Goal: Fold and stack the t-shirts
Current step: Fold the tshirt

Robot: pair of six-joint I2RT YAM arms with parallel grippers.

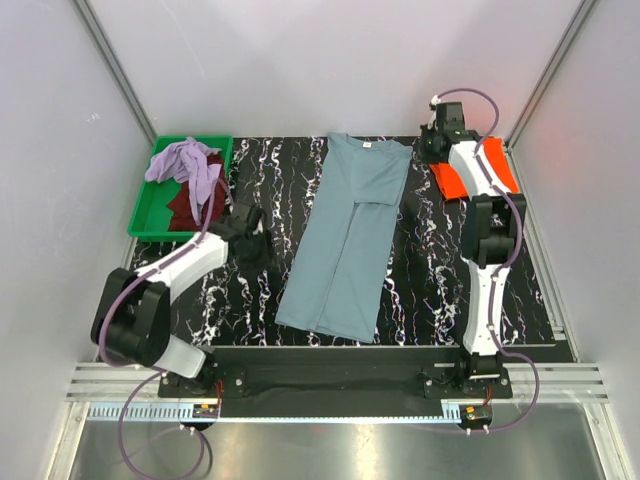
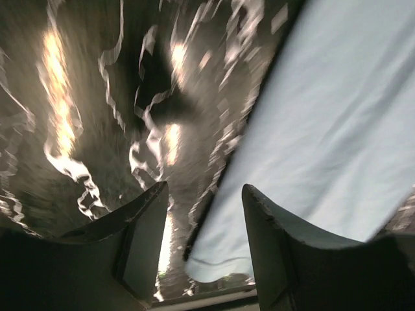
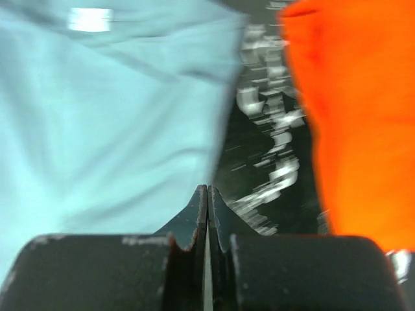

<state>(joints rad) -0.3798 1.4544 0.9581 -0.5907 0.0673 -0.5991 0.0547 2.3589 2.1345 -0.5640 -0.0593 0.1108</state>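
The dusty blue-grey t-shirt (image 1: 348, 235) lies flat mid-table, collar at the far end, its sides folded in to a long strip. My left gripper (image 1: 254, 247) is open and empty just left of the shirt. In the left wrist view (image 2: 204, 194) the shirt's left edge and hem corner (image 2: 305, 129) show between the fingers. My right gripper (image 1: 411, 205) is shut and empty at the shirt's right edge. The right wrist view (image 3: 207, 189) has the blue-grey shirt (image 3: 110, 123) on its left and the orange t-shirt (image 3: 363, 110) on its right. The orange shirt (image 1: 452, 181) lies partly under the right arm.
A green tray (image 1: 148, 213) stands at the back left, holding the crumpled lavender shirt (image 1: 185, 160) and the dark maroon shirt (image 1: 190, 207). The black marbled table (image 1: 430, 270) is closed in by white walls, with a rail along the near edge.
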